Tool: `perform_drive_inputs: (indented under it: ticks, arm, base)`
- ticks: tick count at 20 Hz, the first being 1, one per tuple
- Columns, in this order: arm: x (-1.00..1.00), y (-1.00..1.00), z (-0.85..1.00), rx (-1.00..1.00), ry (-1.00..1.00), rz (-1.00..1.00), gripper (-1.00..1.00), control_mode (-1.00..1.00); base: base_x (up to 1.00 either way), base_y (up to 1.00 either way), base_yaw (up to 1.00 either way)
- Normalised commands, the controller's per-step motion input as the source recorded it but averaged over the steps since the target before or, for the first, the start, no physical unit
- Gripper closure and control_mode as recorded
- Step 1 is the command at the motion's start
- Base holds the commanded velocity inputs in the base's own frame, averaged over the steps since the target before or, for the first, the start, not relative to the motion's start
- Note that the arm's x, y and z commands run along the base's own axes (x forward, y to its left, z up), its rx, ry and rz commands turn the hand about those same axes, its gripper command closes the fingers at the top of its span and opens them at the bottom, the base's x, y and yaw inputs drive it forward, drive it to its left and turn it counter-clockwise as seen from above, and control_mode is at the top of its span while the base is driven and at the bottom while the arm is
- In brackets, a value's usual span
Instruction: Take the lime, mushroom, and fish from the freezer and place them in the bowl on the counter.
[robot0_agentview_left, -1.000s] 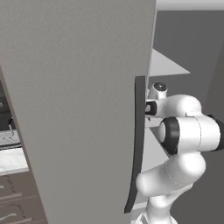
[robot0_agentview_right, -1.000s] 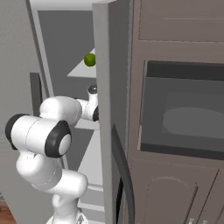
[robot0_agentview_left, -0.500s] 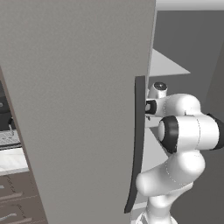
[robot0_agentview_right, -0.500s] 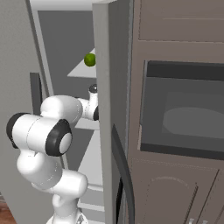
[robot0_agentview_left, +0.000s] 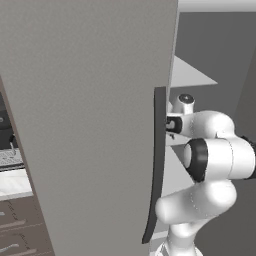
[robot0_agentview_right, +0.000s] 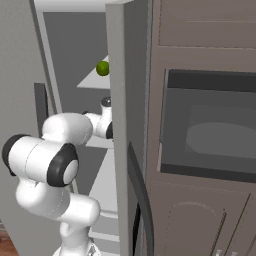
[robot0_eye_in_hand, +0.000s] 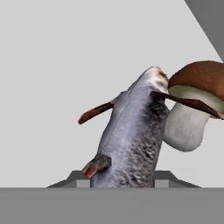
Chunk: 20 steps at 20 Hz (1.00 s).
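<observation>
The arm is shifting slightly since the earlier frames: it is staying reached into the freezer (robot0_agentview_left: 90, 115), and both base views are nearly matching those of half a second ago. The freezer's broad grey door is filling the left and centre of the left base view, with its dark vertical handle (robot0_agentview_left: 156, 165) at centre right. In the right base view, the lime (robot0_agentview_right: 102, 68) is sitting on a pale shelf (robot0_agentview_right: 95, 80) in the upper left. In the hand view, the fish (robot0_eye_in_hand: 131, 135) is lying at centre, running down to the bottom between the tool's (robot0_eye_in_hand: 122, 180) fingertips, and the mushroom (robot0_eye_in_hand: 197, 105) is touching it at the right. Whether the tool is clenching the fish or merely straddling it, I cannot tell. A strip of tabletop (robot0_agentview_left: 12, 181) is showing at the left edge of the left base view.
</observation>
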Motion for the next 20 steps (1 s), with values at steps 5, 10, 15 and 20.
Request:
perform_drive_inputs:
  ticks: [5, 10, 15, 20]
  arm:
    - [-0.82, 0.00, 0.22, 0.00, 0.00, -0.01, 1.00, -1.00]
    - [-0.90, 0.00, 0.66, 0.00, 0.00, -0.01, 1.00, -1.00]
    - [-0.91, 0.00, 0.78, 0.00, 0.05, 0.00, 1.00, -1.00]
    - [-0.88, 0.00, 0.34, 0.00, 0.06, 0.00, 1.00, -1.00]
  base:
    - [0.00, 0.00, 0.00]
    - [0.00, 0.00, 0.00]
    - [0.00, 0.00, 0.00]
    - [0.00, 0.00, 0.00]
